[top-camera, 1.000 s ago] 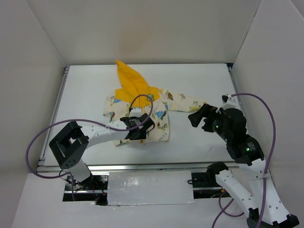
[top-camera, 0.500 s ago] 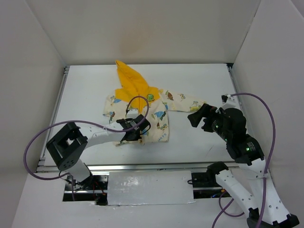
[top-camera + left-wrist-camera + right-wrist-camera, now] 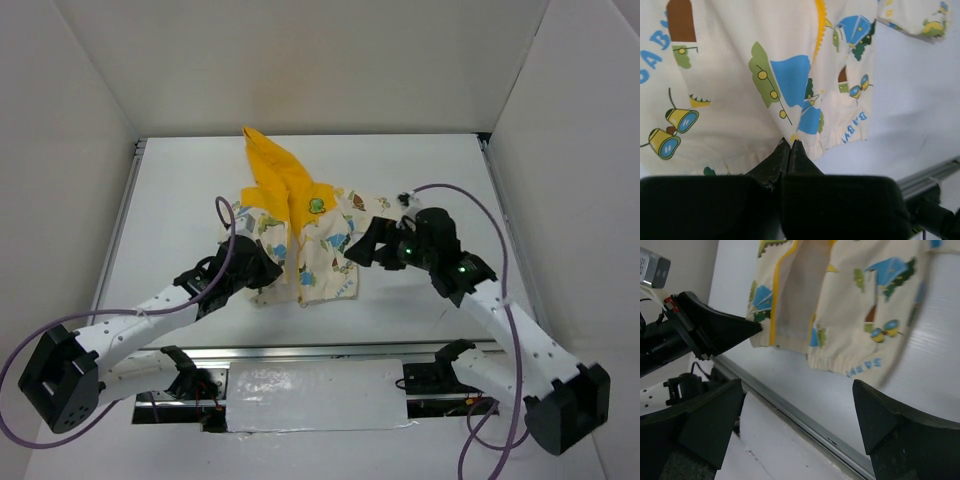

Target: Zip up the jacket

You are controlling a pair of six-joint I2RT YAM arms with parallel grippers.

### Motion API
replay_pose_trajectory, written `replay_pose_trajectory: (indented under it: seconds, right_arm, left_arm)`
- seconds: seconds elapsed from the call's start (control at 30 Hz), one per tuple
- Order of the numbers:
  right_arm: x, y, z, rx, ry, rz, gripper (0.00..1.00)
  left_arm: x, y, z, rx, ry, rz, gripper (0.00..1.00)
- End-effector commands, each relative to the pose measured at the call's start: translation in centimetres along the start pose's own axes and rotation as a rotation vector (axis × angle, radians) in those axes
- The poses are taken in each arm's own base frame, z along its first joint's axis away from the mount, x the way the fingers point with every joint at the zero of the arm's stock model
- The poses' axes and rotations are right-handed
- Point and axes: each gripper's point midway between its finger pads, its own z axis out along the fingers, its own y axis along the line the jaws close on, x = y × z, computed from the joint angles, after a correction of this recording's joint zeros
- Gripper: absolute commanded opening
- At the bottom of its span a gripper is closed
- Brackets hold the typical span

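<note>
Cloth jacket (image 3: 318, 252), seems soft, light | take hem near zipper (image 3: 818, 30) | left tool (image 3: 790, 143) closed, pinching hem | right tool (image 3: 797, 385) wide, empty

Fixed overhead camera, set high at the near edge, looks down on the whole table (image 3: 170, 190). Left wrist camera hangs close over the jacket (image 3: 730, 65) hem; right wrist camera views that same hem obliquely (left gripper (image 3: 756, 327) included).

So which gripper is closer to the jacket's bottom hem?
Left. The left gripper pinches the hem shut; the right gripper hangs open, just right of the jacket.
</note>
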Motion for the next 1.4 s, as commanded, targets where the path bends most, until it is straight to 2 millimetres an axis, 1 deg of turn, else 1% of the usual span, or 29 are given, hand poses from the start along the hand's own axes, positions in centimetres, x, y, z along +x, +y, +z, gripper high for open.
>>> replay_pose_trajectory:
  seconds: [0.0, 0.03, 0.07, 0.1, 0.13, 0.17, 0.23, 0.33, 0.4, 0.5, 0.6, 0.63, 0.7, 0.73, 0.77, 0.8, 0.83, 0.87, 0.93, 0.97, 1.0, 1.03, 1.1, 1.13, 1.17, 1.2, 1.23, 1.3, 1.37]
  right_arm:
    - [0.4, 5.3, 3.3, -0.280, 0.028, -0.012, 0.97]
    - [2.5, 5.5, 5.2, -0.301, 0.121, 0.025, 0.94]
    - [1.7, 7.2, 6.0, -0.379, 0.086, 0.000, 0.92]
    - [2.2, 7.5, 6.9, -0.395, 0.105, 0.011, 0.91]
    - [3.2, 7.7, 8.6, -0.398, 0.147, 0.039, 0.87]
    - [2.6, 8.5, 9.4, -0.433, 0.118, 0.029, 0.85]
    - [2.9, 9.1, 12.0, -0.437, 0.148, 0.053, 0.79]
    - [3.3, 9.9, 14.8, -0.457, 0.178, 0.091, 0.71]
    - [4.0, 9.9, 16.4, -0.453, 0.216, 0.113, 0.70]
    - [4.6, 10.2, 17.0, -0.482, 0.245, 0.150, 0.63]
    - [4.4, 10.9, 16.8, -0.525, 0.240, 0.156, 0.49]
    - [4.5, 11.1, 16.6, -0.525, 0.244, 0.156, 0.39]
    - [4.2, 11.2, 16.4, -0.510, 0.233, 0.136, 0.29]
    - [4.7, 10.8, 16.4, -0.474, 0.250, 0.138, 0.18]
    - [4.7, 10.5, 16.4, -0.452, 0.246, 0.134, 0.13]
    - [4.4, 10.6, 16.0, -0.444, 0.228, 0.115, 0.12]
    - [4.7, 10.2, 16.0, -0.412, 0.229, 0.116, 0.06]
    - [4.5, 10.2, 15.6, -0.399, 0.219, 0.115, 0.00]
    - [4.5, 9.8, 15.6, -0.375, 0.224, 0.121, 0.00]
    - [4.3, 10.1, 15.4, -0.373, 0.217, 0.111, 0.00]
    - [4.6, 9.6, 15.4, -0.334, 0.225, 0.117, 0.00]
    - [4.0, 9.9, 15.1, -0.329, 0.211, 0.106, 0.00]
    - [4.3, 9.7, 15.0, -0.285, 0.215, 0.099, 0.00]
    - [3.9, 10.2, 15.0, -0.280, 0.207, 0.089, 0.00]
    - [3.9, 10.0, 15.0, -0.260, 0.205, 0.081, 0.00]
    - [4.3, 9.5, 15.1, -0.212, 0.210, 0.080, 0.00]
    - [4.0, 9.7, 15.2, -0.197, 0.198, 0.075, 0.00]
    - [4.1, 9.2, 15.3, -0.142, 0.185, 0.072, 0.00]
    - [4.6, 8.7, 15.4, -0.093, 0.195, 0.074, 0.00]
  left_arm:
    - [-1.0, -4.5, -1.1, 0.250, -0.012, 0.002, 0.00]
    - [-0.9, -4.4, -1.3, 0.268, -0.012, 0.002, 0.00]
    - [-0.9, -5.1, -1.6, 0.309, -0.011, 0.004, 0.00]
    - [-0.6, -5.0, -1.7, 0.322, -0.006, 0.006, 0.00]
    - [-0.7, -5.3, -2.0, 0.342, -0.012, 0.007, 0.00]
    - [-0.7, -5.3, -2.1, 0.356, -0.011, 0.007, 0.00]
    - [-0.5, -5.5, -2.6, 0.391, -0.009, 0.010, 0.00]
    - [-0.5, -5.4, -3.0, 0.410, -0.011, 0.007, 0.00]
    - [-0.4, -5.1, -3.0, 0.404, -0.005, 0.007, 0.00]
    - [-0.6, -5.0, -3.2, 0.404, -0.010, 0.014, 0.00]
    - [-0.5, -4.5, -3.1, 0.386, -0.012, 0.019, 0.00]
    - [-0.6, -4.2, -3.0, 0.371, -0.015, 0.020, 0.00]
    - [-0.7, -3.9, -2.9, 0.355, -0.017, 0.022, 0.00]
    - [-0.5, -3.4, -2.7, 0.328, -0.015, 0.023, 0.00]
    - [-0.6, -3.2, -2.5, 0.313, -0.014, 0.022, 0.02]
    - [-0.7, -3.1, -2.4, 0.302, -0.015, 0.023, 0.06]
    - [-0.6, -2.6, -2.1, 0.277, -0.013, 0.025, 0.18]
    - [-0.4, -2.4, -1.9, 0.259, 0.000, 0.026, 0.39]
    - [-0.1, -2.3, -1.7, 0.252, 0.017, 0.031, 0.59]
    - [0.0, -2.4, -1.5, 0.253, 0.029, 0.033, 0.66]
    - [0.4, -2.6, -1.5, 0.268, 0.052, 0.040, 0.67]
    - [0.3, -3.0, -1.4, 0.280, 0.055, 0.044, 0.66]
    - [0.8, -3.3, -1.2, 0.297, 0.083, 0.046, 0.66]
    - [1.1, -3.6, -1.2, 0.315, 0.100, 0.046, 0.64]
    - [1.2, -3.7, -1.1, 0.320, 0.104, 0.039, 0.61]
    - [1.2, -3.8, -1.0, 0.323, 0.106, 0.037, 0.53]
    - [1.4, -3.8, -1.0, 0.322, 0.112, 0.031, 0.51]
    - [1.3, -4.0, -1.0, 0.331, 0.114, 0.031, 0.52]
    - [1.4, -4.4, -1.2, 0.351, 0.126, 0.021, 0.58]
